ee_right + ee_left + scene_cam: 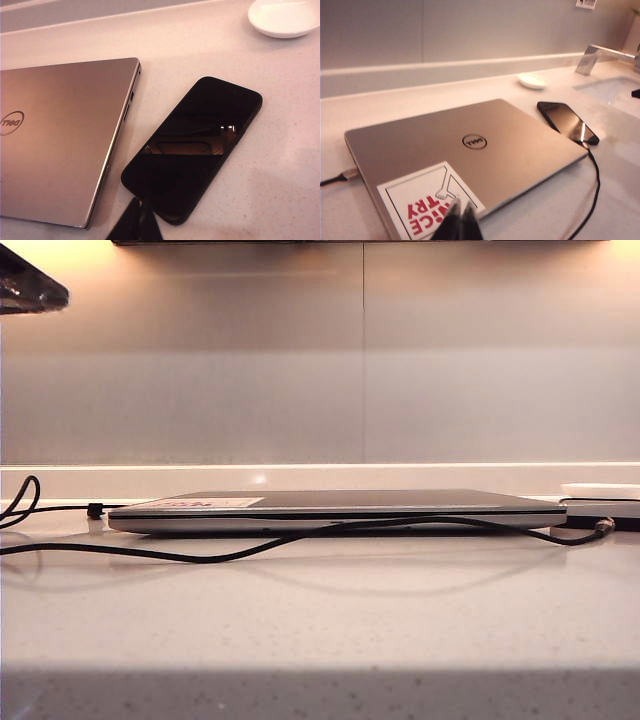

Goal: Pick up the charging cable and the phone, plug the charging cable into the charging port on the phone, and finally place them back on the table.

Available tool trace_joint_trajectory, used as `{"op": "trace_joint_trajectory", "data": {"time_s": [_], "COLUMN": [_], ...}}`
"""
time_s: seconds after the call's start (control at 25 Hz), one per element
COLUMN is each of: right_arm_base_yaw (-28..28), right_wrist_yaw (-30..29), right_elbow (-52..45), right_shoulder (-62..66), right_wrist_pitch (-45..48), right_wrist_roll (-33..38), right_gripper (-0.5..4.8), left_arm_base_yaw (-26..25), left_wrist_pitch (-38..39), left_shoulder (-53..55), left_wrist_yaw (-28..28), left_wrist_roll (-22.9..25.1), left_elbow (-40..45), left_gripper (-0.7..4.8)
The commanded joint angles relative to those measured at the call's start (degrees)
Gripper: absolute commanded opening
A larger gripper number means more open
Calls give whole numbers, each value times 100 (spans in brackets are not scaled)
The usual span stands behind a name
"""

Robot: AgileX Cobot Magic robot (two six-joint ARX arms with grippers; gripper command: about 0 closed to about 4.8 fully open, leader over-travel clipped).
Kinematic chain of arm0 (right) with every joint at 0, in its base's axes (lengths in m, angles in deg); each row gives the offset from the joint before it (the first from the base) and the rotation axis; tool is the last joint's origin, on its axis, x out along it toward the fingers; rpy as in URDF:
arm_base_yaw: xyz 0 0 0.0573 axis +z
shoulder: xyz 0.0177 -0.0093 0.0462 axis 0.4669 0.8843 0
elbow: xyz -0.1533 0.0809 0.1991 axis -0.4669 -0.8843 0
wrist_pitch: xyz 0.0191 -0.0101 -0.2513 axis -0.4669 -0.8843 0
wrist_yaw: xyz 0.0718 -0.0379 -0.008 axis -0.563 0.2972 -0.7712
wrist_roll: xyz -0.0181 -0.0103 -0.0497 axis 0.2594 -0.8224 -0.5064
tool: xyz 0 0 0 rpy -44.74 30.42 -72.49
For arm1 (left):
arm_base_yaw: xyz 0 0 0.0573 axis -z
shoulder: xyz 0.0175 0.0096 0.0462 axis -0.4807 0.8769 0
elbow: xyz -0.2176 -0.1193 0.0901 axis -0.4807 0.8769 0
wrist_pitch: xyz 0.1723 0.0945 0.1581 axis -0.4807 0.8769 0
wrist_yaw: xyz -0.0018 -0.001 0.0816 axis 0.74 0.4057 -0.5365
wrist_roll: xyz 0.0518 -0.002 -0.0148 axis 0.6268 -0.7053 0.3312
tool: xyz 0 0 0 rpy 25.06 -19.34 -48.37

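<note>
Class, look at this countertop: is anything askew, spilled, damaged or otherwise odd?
Nothing spilled or damaged. The cable trails loosely in front of the closed laptop; the phone lies flat beside it, at a slant. Both grippers are shut and empty.

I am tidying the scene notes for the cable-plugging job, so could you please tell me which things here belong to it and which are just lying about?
Belong:
- phone, flat on the table
- charging cable
- left gripper, shut
- right gripper, shut

Lying about:
- closed laptop
- white dish
- sink and faucet
</note>
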Motion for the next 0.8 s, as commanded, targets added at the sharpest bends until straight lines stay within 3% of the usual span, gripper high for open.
{"op": "trace_joint_trajectory", "data": {"time_s": [0.04, 0.28, 0.4, 0.6, 0.8], "right_arm_base_yaw": [4, 4, 4, 2, 2], "right_wrist_yaw": [-4, -4, -4, -4, -4], "right_elbow": [13, 13, 13, 13, 13], "right_shoulder": [-17, -15, -17, -15, -15], "right_wrist_pitch": [101, 101, 101, 101, 103], "right_wrist_roll": [-9, -9, -9, -9, -9], "right_gripper": [-1, -1, -1, -1, -1], "left_arm_base_yaw": [-361, -1491, -2406, -3084, -3189], "left_wrist_pitch": [-103, -107, -94, -101, -109], "left_shoulder": [-28, -485, -1215, -1589, -1589], "left_wrist_yaw": [4, 4, 4, 4, 4], "left_wrist_roll": [4, 2, 4, 7, 9], "left_elbow": [-2, 122, 426, 649, 933], "left_gripper": [-6, -6, -6, -6, -6]}}
